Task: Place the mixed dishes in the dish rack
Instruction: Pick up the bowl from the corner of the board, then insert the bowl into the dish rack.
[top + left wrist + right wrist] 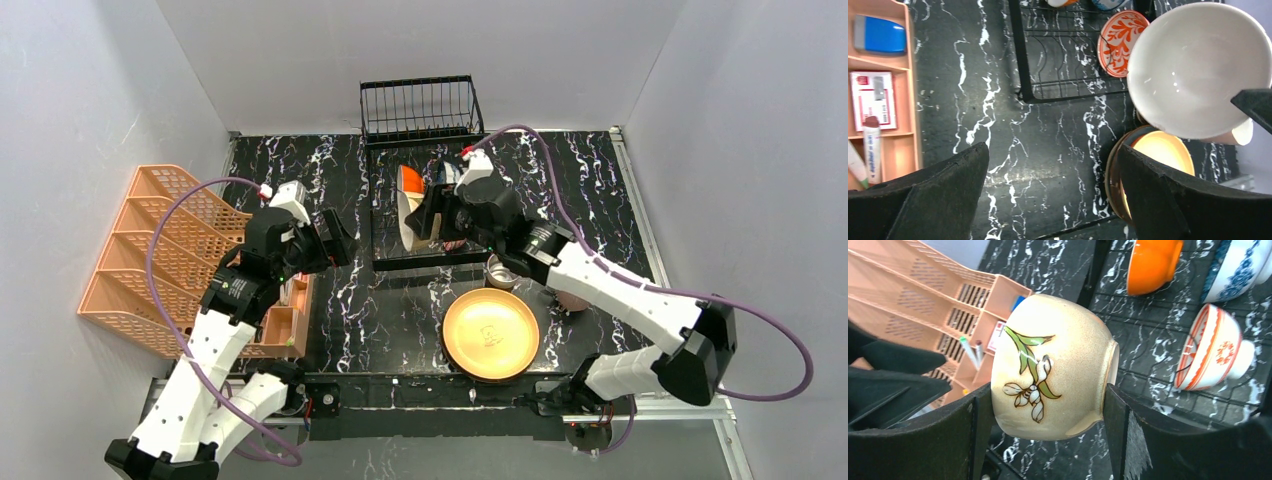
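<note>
The black dish rack (pixel 421 110) stands at upper centre of the top view, with the yellow plate (pixel 490 333) below it. The right gripper (pixel 1045 427) clamps a cream flower-painted bowl (pixel 1048 365) sideways, seemingly over the rack's floor. The left gripper (pixel 1050 150) gapes wide, empty.

A cream flower-painted bowl (pixel 1048 365) is hanging on its side in the jaws of the right gripper (pixel 1047 410), above the black wire dish rack (pixel 420 110). An orange bowl (pixel 1153 262), a blue-patterned bowl (pixel 1240 267) and a red floral bowl (pixel 1215 352) are resting inside it. A yellow plate (pixel 490 333) is lying flat on the bench (pixel 340 300) just in front.
</note>
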Tool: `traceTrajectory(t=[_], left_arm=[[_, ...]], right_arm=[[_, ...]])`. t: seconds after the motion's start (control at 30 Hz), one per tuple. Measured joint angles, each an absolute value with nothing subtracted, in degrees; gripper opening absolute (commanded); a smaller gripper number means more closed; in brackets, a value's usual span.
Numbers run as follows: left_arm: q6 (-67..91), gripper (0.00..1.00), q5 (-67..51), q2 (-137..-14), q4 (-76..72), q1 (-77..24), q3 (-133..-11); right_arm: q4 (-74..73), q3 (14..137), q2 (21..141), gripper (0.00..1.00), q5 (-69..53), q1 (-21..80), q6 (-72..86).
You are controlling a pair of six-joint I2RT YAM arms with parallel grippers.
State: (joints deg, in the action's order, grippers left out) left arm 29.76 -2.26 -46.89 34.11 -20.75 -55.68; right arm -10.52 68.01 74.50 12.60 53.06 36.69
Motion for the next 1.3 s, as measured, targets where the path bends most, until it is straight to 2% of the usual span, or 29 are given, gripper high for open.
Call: traceTrajectory(t=[0.5,1.3], left_arm=[[25.6,0.98,2.4,-41.6,33.4,-20.8,-48.4],[24.8,0.98,2.6,-38.9,32.2,-20.8,-45.4]], right_arm=[[-18.1,79.7,89.4,0.01,19.0,53.1,25.4],[-19.4,84.4,103.7,0.01,19.4,50.5,22.7]])
